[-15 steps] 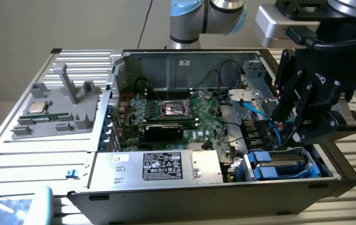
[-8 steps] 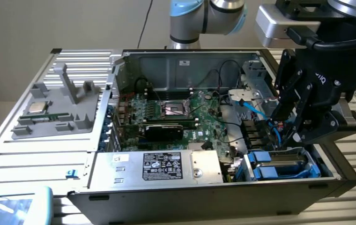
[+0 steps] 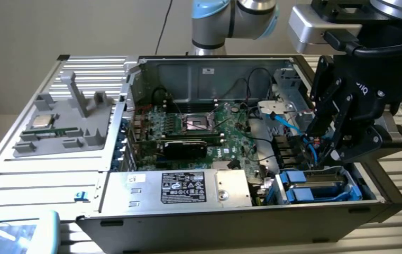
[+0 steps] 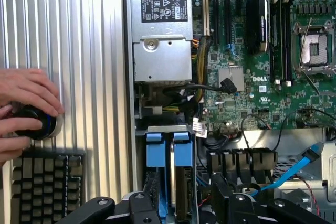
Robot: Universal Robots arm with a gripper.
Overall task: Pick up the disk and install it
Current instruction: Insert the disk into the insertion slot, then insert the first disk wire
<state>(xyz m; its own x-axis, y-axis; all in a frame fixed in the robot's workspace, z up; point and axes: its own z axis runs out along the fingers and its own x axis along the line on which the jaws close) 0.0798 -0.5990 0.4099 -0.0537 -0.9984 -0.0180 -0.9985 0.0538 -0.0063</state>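
Exterior view: open black-and-silver desktop computer case (image 3: pixel 208 69) lies on the ribbed aluminium desk (image 3: pixel 25 180). Black claw (image 3: pixel 334 154) hangs over the corner drive bay (image 3: pixel 359 193) on the exterior view's right, jaws spread wide, nothing in them as far as I can see. The disk (image 3: pixel 321 184), a flat silver-grey hard drive in a bright blue plastic carrier, sits down in that bay just below the claw tips, apparently apart from them. The case also holds the green motherboard (image 3: pixel 186 114), the silver power supply box with black label (image 3: pixel 186 188) and loose black and blue cables (image 3: pixel 285 124). A grey plastic fixture tray (image 3: pixel 67 132) on the desk, exterior view's left, carries a small square silver CPU chip (image 3: pixel 42 121). Wrist view: disk (image 4: pixel 182 153) is in the bay, blue tabs at the end nearer the power supply (image 4: pixel 160 51). The claw (image 4: pixel 186 211) straddles it, fingers wide apart, no contact I can confirm. A person's hand (image 4: pixel 26 95) rests on a black round knob (image 4: pixel 32 123) beside a dark keyboard (image 4: pixel 44 187) on the desk (image 4: pixel 89 51). Judgement: pick looks done and the disk is in its slot; can't tell if it's fully seated or latched.
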